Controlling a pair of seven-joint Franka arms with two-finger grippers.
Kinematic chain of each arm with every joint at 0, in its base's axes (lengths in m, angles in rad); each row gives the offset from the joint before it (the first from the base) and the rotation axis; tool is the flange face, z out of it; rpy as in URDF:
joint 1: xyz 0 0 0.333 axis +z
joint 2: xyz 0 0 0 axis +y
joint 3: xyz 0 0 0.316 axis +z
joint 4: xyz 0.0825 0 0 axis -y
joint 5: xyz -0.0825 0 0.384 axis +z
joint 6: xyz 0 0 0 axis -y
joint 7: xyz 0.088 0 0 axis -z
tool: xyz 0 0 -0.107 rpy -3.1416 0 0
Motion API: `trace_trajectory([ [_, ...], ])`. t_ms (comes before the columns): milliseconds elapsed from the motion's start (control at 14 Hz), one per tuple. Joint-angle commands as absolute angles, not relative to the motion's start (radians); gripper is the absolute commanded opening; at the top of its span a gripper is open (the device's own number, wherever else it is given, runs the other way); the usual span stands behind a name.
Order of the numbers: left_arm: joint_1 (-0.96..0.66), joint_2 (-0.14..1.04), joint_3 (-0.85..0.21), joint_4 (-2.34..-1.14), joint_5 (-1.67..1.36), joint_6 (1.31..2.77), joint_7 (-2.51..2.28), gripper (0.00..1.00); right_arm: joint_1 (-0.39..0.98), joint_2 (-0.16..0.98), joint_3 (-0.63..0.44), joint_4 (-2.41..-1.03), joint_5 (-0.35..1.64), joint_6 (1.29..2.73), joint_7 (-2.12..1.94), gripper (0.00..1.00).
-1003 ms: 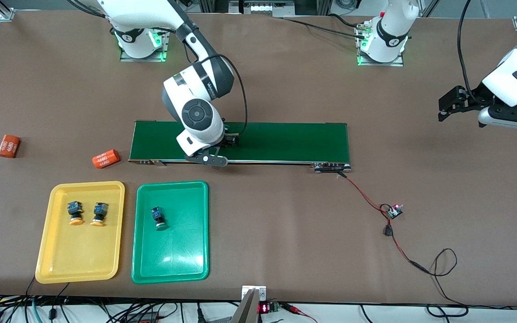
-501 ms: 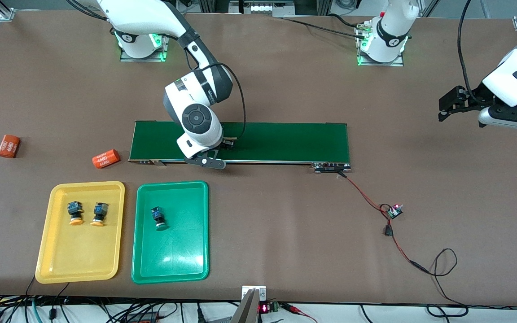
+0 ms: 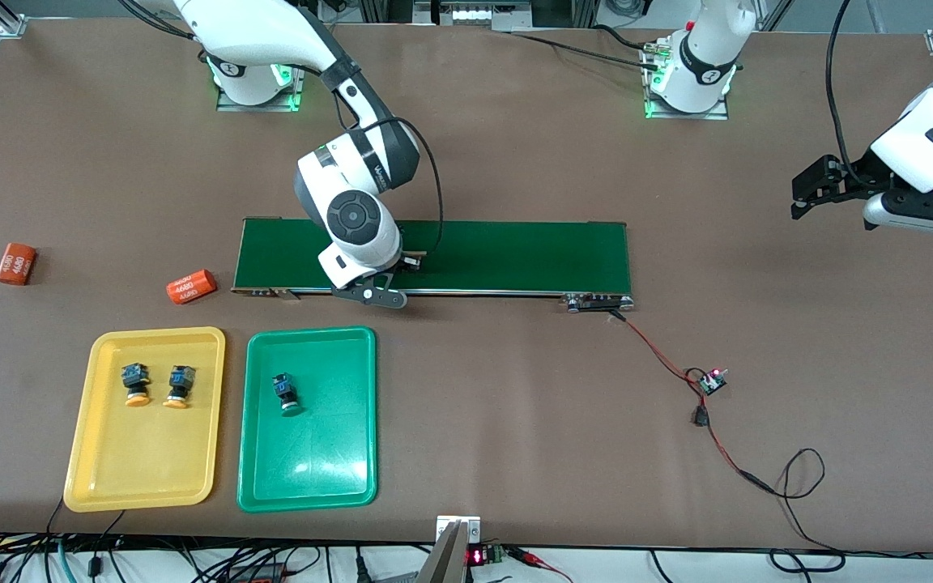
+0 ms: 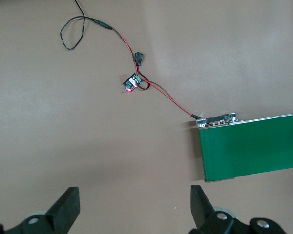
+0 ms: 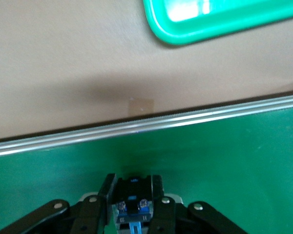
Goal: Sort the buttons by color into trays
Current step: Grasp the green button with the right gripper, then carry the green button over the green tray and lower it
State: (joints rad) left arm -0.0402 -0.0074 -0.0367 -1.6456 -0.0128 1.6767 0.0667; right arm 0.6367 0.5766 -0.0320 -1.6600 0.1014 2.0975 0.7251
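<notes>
Two yellow-capped buttons (image 3: 155, 385) are lying in the yellow tray (image 3: 102, 478) and one green-capped button (image 3: 285, 393) in the green tray (image 3: 337, 470). The right tool (image 5: 133, 207) is down on the conveyor belt (image 3: 515, 255), clenching the last button (image 5: 132, 213), whose cap colour I cannot see. The left tool (image 4: 134, 209) is waiting released over the worktop (image 3: 515, 421). Only carrying this button to its tray seems left.

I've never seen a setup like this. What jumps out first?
The right arm's tool, down on the long green belt, is shut on a small button. Nearer the camera lie a yellow tray holding two orange-capped buttons and a green tray holding one green-capped button.
</notes>
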Motion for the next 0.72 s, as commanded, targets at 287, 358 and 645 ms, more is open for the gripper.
trace_trajectory([
  [287,-0.037,-0.005,-0.032,-1.626,-0.029,1.658,0.090,1.00,0.546,0.534,-0.048,-1.477,0.110,1.979,0.709,0.00],
  [358,-0.037,-0.003,-0.032,-1.626,-0.029,1.658,0.091,1.00,0.514,0.535,-0.049,-1.470,0.110,1.988,0.698,0.00],
  [645,-0.037,-0.005,-0.032,-1.626,-0.029,1.658,0.089,1.00,0.439,0.589,-0.052,-1.448,0.101,2.071,0.545,0.00],
])
